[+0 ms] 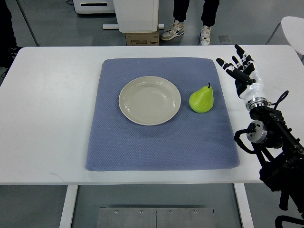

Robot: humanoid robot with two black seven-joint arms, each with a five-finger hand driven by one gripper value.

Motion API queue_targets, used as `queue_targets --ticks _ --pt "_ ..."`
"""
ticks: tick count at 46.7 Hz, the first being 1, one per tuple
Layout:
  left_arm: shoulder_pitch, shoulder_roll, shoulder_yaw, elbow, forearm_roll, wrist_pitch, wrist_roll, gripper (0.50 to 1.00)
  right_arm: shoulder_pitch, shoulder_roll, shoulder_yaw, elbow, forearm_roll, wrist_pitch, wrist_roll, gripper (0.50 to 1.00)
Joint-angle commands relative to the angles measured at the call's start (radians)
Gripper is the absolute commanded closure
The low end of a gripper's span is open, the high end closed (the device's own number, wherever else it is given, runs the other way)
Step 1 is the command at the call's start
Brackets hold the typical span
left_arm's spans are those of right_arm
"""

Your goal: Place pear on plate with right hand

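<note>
We see the right hand (239, 66) at the right edge of the frame, over bare white table (47, 118), fingers spread wide, gripping nothing. Pear (202, 99) stands upright on the blue mat (161, 147), right of centre, just beside the plate (149, 100), not touching it. Plate sits mid-mat. A person's shoes (187, 31) show at top.

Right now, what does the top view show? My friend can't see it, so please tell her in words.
A green pear stands on a blue mat, just right of an empty cream plate, not touching it. The robot's right hand hovers to the right of the pear, over the white table, fingers spread and holding nothing. A person's shoes show beyond the table.
</note>
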Motion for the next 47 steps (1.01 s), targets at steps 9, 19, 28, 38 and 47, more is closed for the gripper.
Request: queue_targets --ticks 9,19,28,38,47 --pt "-0.002 0.000 -0.001 0.000 -0.001 0.000 0.000 0.500 0.006 0.000 0.000 -0.001 0.001 0.000 -0.002 0.500" --pt "0.001 0.000 -0.001 0.001 -0.001 0.002 0.000 0.500 0.017 0.000 0.001 -0.006 0.001 0.000 -0.002 0.500" --pt "0.001 0.000 -0.001 0.001 -0.001 0.002 0.000 0.500 0.041 0.000 0.001 -0.023 0.006 -0.017 0.000 0.500" --pt "0.001 0.000 -0.001 0.001 -0.001 0.002 0.000 0.500 0.046 0.000 -0.007 -0.032 0.006 -0.017 0.020 0.500" --pt "0.001 0.000 -0.001 0.001 -0.001 0.002 0.000 0.500 0.049 0.000 -0.007 -0.032 0.015 -0.015 0.020 0.500"
